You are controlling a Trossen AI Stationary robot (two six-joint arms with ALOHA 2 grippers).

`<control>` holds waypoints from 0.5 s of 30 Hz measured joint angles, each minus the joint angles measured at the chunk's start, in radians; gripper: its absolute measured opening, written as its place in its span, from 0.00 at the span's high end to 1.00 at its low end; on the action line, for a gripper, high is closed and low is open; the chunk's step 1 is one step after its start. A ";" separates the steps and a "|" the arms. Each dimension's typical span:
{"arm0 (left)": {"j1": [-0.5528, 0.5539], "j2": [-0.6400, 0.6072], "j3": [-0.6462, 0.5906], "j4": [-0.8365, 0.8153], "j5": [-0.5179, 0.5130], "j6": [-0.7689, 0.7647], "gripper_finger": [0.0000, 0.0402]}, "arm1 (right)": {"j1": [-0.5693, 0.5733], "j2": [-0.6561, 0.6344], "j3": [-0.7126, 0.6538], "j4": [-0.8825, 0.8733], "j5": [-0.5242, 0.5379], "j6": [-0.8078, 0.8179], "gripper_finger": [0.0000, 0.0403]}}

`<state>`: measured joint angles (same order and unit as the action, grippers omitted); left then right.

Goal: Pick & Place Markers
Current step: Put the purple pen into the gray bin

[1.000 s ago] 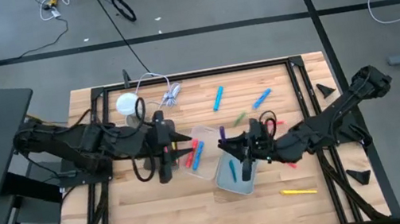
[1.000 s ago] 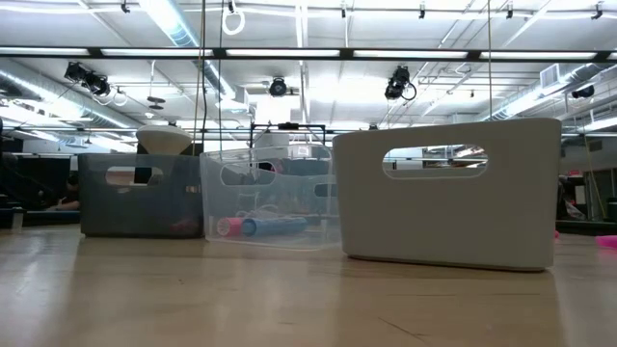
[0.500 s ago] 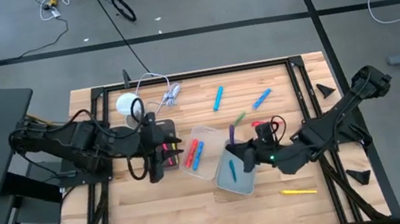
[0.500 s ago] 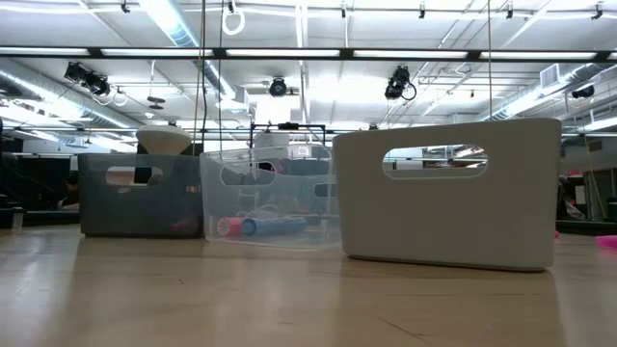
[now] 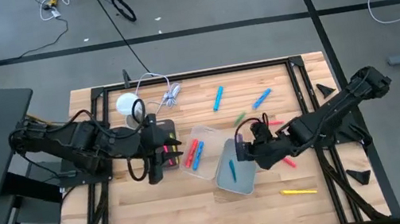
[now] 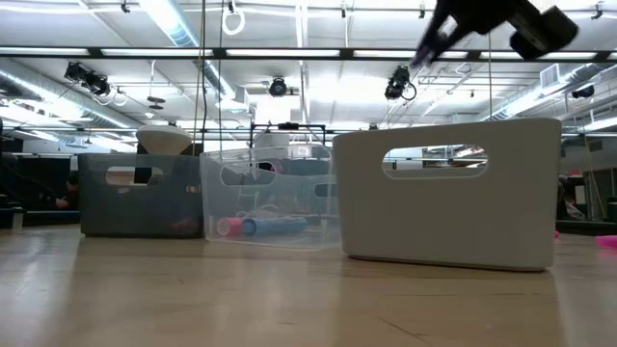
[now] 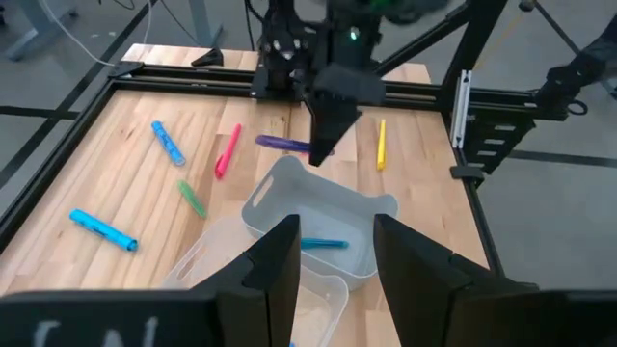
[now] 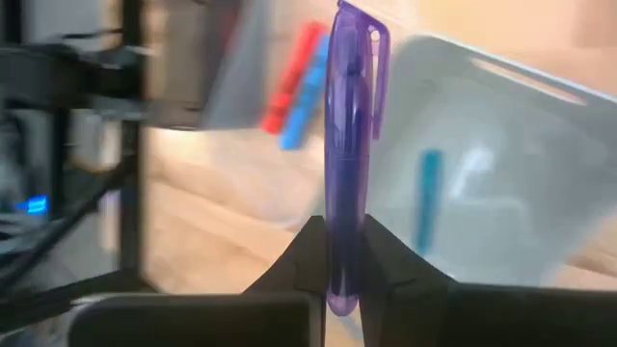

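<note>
My right gripper (image 5: 240, 149) is shut on a purple marker (image 8: 347, 164) over the white bin (image 5: 234, 177), which has a blue marker (image 5: 232, 171) inside. It also shows at the top of the low view (image 6: 453, 21). My left gripper (image 5: 168, 146) is open and empty over the dark grey bin (image 5: 156, 128), its fingers (image 7: 275, 265) apart. The clear bin (image 5: 199, 147) between them holds red and blue markers (image 5: 194, 155). Loose markers lie on the table: blue (image 5: 218, 98), blue (image 5: 262, 99), green (image 5: 240, 118), pink (image 5: 289, 163), yellow (image 5: 299, 190). My right gripper pinches the purple marker by one end (image 8: 339, 275) between its two fingers. In the left wrist view the fingers point down and the marker (image 7: 281, 144) sticks out sideways from their tips, roughly level. It is lifted clear, above the white bin's rim.
A white round lamp (image 5: 128, 104) and a white cable bundle (image 5: 171, 94) sit at the table's far left. A black frame (image 5: 178, 76) rims the table. In the low view the grey (image 6: 140, 198), clear (image 6: 270, 198) and white (image 6: 448, 193) bins stand in a row.
My left gripper has drawn back a little toward the table's left edge, still open. My right gripper has kept hold of the purple marker over the white bin's far end; its arm has swung and the gripper now shows at the top of the low view.
</note>
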<state>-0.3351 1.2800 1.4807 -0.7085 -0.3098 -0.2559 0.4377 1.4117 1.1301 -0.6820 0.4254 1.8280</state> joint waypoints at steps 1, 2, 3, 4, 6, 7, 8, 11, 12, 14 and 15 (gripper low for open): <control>0.000 0.000 0.000 0.000 -0.007 -0.006 0.66 | 0.000 0.009 0.000 -0.020 -0.015 0.020 0.95; 0.002 0.000 0.000 0.000 -0.015 -0.013 0.66 | 0.000 0.024 0.000 -0.028 -0.032 0.040 0.95; 0.003 0.000 0.000 0.000 -0.022 -0.017 0.66 | 0.000 0.039 0.000 -0.025 -0.046 0.063 0.95; 0.003 0.000 0.000 0.000 -0.028 -0.021 0.66 | 0.001 0.059 0.000 -0.024 -0.060 0.083 0.95; 0.003 0.000 0.000 -0.001 -0.034 -0.021 0.66 | 0.002 0.104 0.000 -0.006 -0.095 0.110 0.95; 0.003 0.000 0.000 -0.002 -0.034 -0.021 0.66 | 0.002 0.126 0.000 0.002 -0.112 0.128 0.95; 0.003 0.000 0.000 -0.004 -0.034 -0.021 0.66 | 0.002 0.148 0.000 0.011 -0.123 0.146 0.95; 0.003 0.000 0.000 -0.011 -0.033 -0.021 0.66 | 0.006 0.211 0.000 0.036 -0.132 0.197 0.95; 0.003 0.000 0.000 -0.017 -0.033 -0.022 0.66 | 0.006 0.230 0.000 0.033 -0.136 0.213 0.95; 0.003 0.000 0.000 -0.032 -0.033 -0.022 0.66 | 0.005 0.265 0.000 0.035 -0.163 0.237 0.95; 0.003 0.000 0.000 -0.038 -0.033 -0.022 0.66 | 0.004 0.284 0.000 0.035 -0.184 0.242 0.95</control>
<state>-0.3321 1.2800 1.4807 -0.7466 -0.3432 -0.2775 0.4417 1.6961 1.1301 -0.6471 0.2413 2.0701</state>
